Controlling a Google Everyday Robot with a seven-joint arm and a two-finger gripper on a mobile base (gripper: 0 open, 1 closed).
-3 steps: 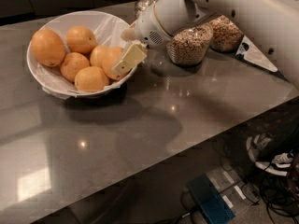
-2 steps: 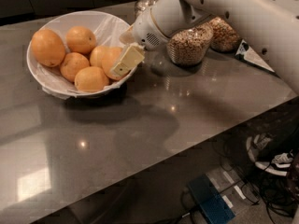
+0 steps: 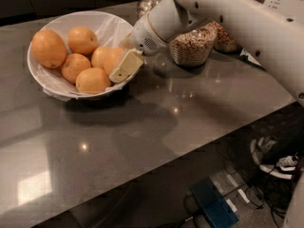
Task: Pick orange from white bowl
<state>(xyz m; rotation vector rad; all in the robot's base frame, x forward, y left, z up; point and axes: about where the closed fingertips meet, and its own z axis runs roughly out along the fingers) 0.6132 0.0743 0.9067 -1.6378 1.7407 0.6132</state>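
Observation:
The white bowl (image 3: pixel 47 82), wide, shallow and lined with crinkled plastic film, stands at the back left of the grey table. It holds several oranges. The rightmost orange (image 3: pixel 113 58) lies against the right rim. My gripper (image 3: pixel 119 66) reaches down from the white arm (image 3: pixel 228 13) into the bowl's right side. Its cream pad rests against that rightmost orange. The side of the gripper beyond the orange is hidden.
Two glass jars of cereal (image 3: pixel 192 46) (image 3: pixel 224 39) stand just right of the gripper, and another jar (image 3: pixel 149 1) stands behind it. The table's front edge runs diagonally at the lower right. Cables and a blue box (image 3: pixel 216 205) lie on the floor below.
The arm's wrist has shifted slightly left and lower toward the bowl. The oranges and the bowl have not moved.

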